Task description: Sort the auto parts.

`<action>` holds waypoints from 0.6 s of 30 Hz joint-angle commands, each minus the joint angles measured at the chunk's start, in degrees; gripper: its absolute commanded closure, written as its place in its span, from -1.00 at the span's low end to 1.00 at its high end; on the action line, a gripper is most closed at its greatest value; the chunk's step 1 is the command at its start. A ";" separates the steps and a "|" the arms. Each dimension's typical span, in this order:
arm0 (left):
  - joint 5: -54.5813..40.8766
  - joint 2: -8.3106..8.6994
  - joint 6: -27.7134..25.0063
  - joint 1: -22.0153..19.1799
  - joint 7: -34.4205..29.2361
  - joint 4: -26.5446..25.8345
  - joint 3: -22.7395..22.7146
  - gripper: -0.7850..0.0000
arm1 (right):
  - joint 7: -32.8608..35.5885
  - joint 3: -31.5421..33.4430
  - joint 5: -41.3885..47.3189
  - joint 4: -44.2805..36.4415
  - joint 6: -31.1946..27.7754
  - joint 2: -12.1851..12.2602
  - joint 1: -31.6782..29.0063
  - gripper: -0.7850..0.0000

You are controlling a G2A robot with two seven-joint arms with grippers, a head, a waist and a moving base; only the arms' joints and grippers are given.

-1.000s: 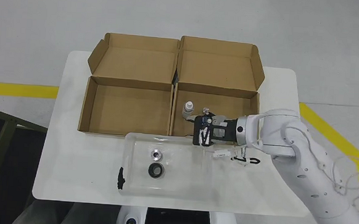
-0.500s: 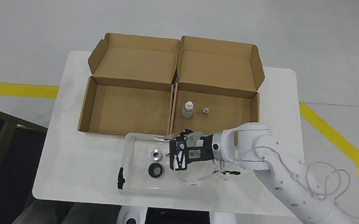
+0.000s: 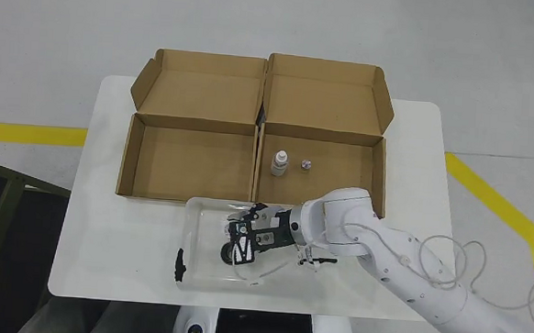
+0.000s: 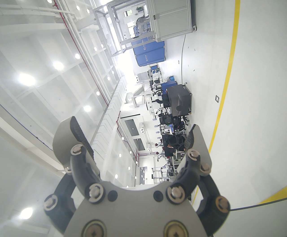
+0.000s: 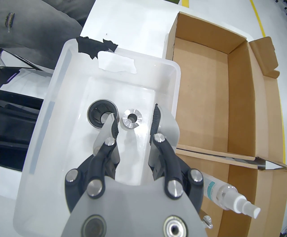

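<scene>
Fingers (image 5: 155,121) of the right gripper (image 5: 134,119), apart, flank the silver bushing (image 5: 131,118) in the clear bin (image 5: 178,69), apparently to grasp it.

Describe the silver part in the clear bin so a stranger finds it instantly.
On the white table, before the cardboard boxes, sits a clear plastic bin. Two round parts lie side by side inside. It is the silver metal part with a centre hole, nearer the boxes; the black ring beside it is larger.
</scene>
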 commanded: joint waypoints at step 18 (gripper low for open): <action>0.00 0.00 0.00 0.00 0.00 0.00 0.00 -1.00 | 0.84 -1.97 -2.42 5.30 1.77 -1.65 0.43 0.29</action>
